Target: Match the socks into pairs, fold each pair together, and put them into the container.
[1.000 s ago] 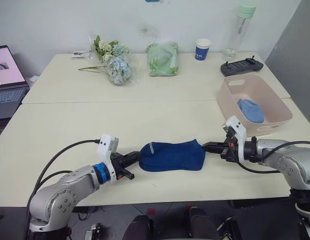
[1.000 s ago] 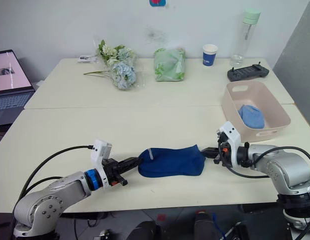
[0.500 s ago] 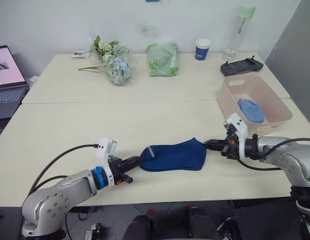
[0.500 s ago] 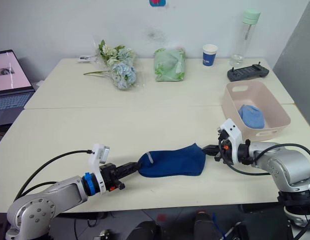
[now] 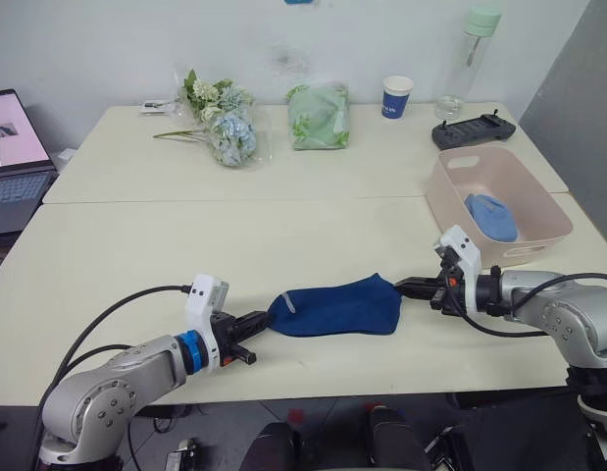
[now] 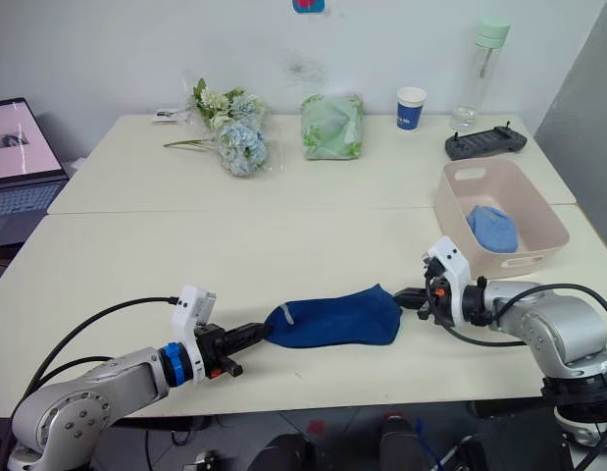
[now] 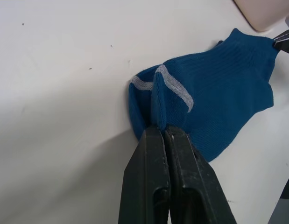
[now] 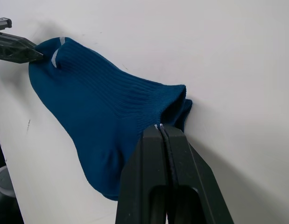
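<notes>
A pair of dark navy socks (image 5: 334,306) lies stacked flat on the near table, stretched between my two grippers. My left gripper (image 5: 262,321) is shut on the toe end, where grey stripes (image 7: 174,88) show. At the opposite, cuff end (image 8: 174,100) my right gripper (image 5: 405,287) is shut on the socks. The container (image 5: 533,201), a pale pink tub, stands at the right side of the table just beyond my right arm. A folded light blue pair (image 5: 490,216) lies inside it.
On the far table stand a flower bunch (image 5: 225,123), a green bag (image 5: 319,115), a blue paper cup (image 5: 397,96), a clear bottle (image 5: 473,54) and a black controller (image 5: 473,130). A laptop (image 5: 14,157) sits at the far left.
The left gripper drew back slightly toward the left, pulling the toe end with it, so the navy socks lie flatter and more stretched. The right gripper stayed nearly in place.
</notes>
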Available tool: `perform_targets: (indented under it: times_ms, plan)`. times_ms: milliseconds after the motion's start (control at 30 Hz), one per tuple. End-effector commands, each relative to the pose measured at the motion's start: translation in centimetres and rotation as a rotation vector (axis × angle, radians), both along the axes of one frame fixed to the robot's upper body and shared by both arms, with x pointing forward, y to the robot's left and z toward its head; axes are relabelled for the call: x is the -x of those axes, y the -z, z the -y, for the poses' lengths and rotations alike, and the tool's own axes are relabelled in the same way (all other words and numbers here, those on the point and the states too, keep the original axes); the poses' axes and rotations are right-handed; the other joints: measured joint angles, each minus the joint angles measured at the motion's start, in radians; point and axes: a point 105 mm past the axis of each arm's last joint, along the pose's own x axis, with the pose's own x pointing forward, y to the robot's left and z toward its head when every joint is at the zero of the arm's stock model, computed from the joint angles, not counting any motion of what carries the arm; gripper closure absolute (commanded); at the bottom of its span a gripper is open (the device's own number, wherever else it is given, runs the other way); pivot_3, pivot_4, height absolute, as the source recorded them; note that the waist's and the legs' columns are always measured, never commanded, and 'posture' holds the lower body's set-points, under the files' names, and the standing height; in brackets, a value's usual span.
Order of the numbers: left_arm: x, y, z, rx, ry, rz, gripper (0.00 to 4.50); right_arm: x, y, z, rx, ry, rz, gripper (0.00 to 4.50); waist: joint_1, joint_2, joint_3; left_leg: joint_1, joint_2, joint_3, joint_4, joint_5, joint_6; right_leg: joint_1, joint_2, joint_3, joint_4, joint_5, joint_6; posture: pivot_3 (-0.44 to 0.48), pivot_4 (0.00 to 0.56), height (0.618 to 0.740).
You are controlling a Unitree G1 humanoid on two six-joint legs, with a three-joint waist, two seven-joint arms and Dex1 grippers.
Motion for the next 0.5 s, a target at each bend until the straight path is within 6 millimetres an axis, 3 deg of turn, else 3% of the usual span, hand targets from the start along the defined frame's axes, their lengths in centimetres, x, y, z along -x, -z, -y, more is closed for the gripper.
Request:
perform_targets:
  times_ms: [33, 500]
  plan:
    - [-0.1, -0.4, 0.5, -0.001, 0.023, 0.029, 4.47, -0.1, -0.6, -0.2, -0.005, -0.009, 0.032, 4.50, 0.000, 0.000, 0.000, 0.000, 0.000, 0.000, 0.000, 0.000, 0.000, 0.000, 0.000, 0.000, 0.000, 0.000, 0.000, 0.000, 0.150, 0.740]
    - [-1.2, -0.4, 0.5, -0.032, 0.016, 0.064, 4.47, 0.0, 0.7, 0.0, 0.012, 0.004, 0.012, 4.50, 0.000, 0.000, 0.000, 0.000, 0.000, 0.000, 0.000, 0.000, 0.000, 0.000, 0.000, 0.000, 0.000, 0.000, 0.000, 0.000, 0.150, 0.740]
